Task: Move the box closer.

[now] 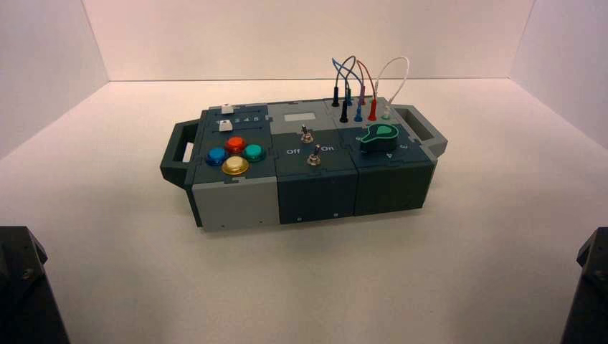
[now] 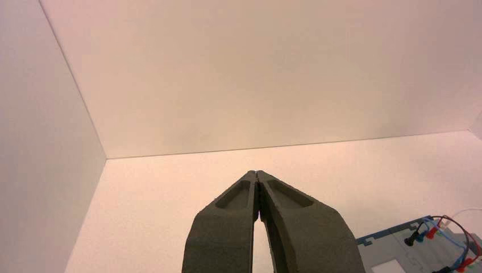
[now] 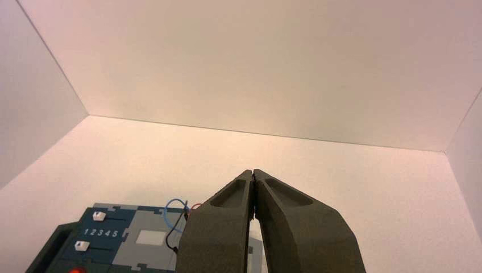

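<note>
The box (image 1: 315, 188), a long dark teal-and-grey panel with a handle at each end, stands mid-table, slightly turned. On its left part sit four round buttons (image 1: 234, 154), with two toggle switches (image 1: 310, 145) in the middle, a green knob (image 1: 378, 136) on the right, and coloured wires (image 1: 358, 89) plugged in behind it. Both arms are parked at the near corners, well short of the box. My left gripper (image 2: 258, 173) is shut on nothing, with a corner of the box (image 2: 398, 250) beside it. My right gripper (image 3: 252, 171) is likewise shut and empty, the box (image 3: 113, 239) lying past it.
White walls (image 1: 308, 36) enclose the white table (image 1: 323, 287) at the back and both sides. The arm bases show as dark blocks, one at the near left corner (image 1: 25, 287) and one at the near right corner (image 1: 591, 287).
</note>
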{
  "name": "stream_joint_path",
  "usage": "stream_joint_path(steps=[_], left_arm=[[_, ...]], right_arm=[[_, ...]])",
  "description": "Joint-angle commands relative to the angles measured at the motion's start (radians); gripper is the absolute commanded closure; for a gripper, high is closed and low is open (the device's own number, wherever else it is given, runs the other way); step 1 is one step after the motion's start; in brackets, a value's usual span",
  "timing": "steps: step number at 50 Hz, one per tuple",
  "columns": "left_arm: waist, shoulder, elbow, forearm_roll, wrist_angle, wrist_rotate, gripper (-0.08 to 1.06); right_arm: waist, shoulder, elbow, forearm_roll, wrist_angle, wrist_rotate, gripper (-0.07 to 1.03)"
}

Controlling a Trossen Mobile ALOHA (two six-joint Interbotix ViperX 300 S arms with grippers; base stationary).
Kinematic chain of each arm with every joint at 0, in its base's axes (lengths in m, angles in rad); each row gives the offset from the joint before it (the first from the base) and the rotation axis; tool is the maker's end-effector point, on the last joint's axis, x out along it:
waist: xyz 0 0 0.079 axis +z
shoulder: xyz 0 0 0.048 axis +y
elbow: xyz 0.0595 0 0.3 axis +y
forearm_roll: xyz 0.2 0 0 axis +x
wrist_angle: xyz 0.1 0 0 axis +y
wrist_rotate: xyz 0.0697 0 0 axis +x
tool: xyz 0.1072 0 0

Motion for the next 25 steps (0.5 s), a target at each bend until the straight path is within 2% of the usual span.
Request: stream_joint_path(steps=[1, 18, 25], left_arm=[[-0.003, -0.005, -0.012, -0.002, -0.003, 0.003, 1.01], [-0.003, -0.002, -0.017, -0.002, 0.008, 0.003, 1.01], [-0.015, 0.041, -0.058, -0.002, 0.078, 0.003, 1.01]], right_arm=[[0.002, 0.005, -0.028, 0.000, -0.003, -0.002, 0.99], [0.002, 0.006, -0.028, 0.000, 0.005, -0.002, 0.99], [0.014, 0.023, -0.051, 0.002, 0.037, 0.002, 0.99]])
